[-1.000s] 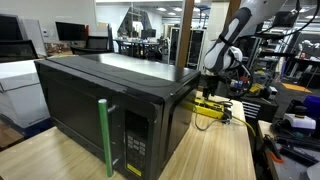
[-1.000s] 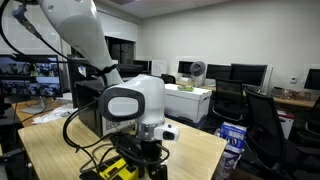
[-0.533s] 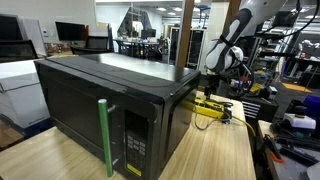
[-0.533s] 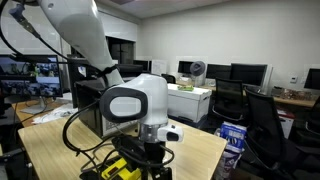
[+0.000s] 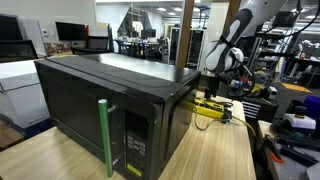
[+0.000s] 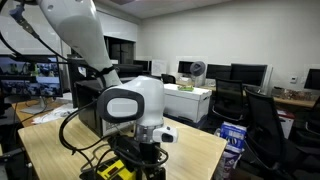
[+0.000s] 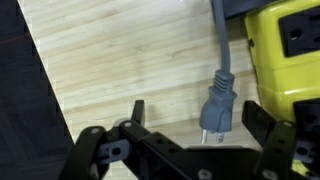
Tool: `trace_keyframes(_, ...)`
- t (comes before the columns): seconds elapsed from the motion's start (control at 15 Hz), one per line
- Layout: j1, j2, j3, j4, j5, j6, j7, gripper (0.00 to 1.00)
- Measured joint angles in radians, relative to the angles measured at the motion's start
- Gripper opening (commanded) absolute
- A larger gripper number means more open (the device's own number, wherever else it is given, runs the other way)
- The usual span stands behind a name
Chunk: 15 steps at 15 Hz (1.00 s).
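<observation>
Two fingers [image 7: 138,112] of the wide-open pincer [image 7: 197,115] flank a gray plug [image 7: 216,105].

Microwave [image 5: 110,110] sits on table [image 5: 215,150]; power strip [image 5: 212,108] on table just beside its far end. Gripper [image 5: 212,92] right beside strip. Wrist view: plug [image 7: 216,105] on table betw. fingers [image 7: 137,112], just left of strip.

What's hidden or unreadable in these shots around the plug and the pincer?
Power strip: wrist view, cut off by the right edge.
Microwave button labels: exterior view, too small.
</observation>
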Motion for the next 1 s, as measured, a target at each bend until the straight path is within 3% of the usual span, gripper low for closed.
trace_keyframes(0.33, 0.001, -0.020, 0.000, -0.021, -0.012, 0.000, 0.000, 1.00)
trace_keyframes(0.4, 0.001, -0.024, 0.000, -0.024, -0.013, 0.000, 0.000, 0.95)
trace_keyframes(0.6, 0.001, -0.041, 0.000, -0.039, -0.016, -0.001, 0.000, 0.66)
trace_keyframes(1.0, 0.001, -0.060, 0.000, -0.069, -0.016, -0.001, 0.000, 0.25)
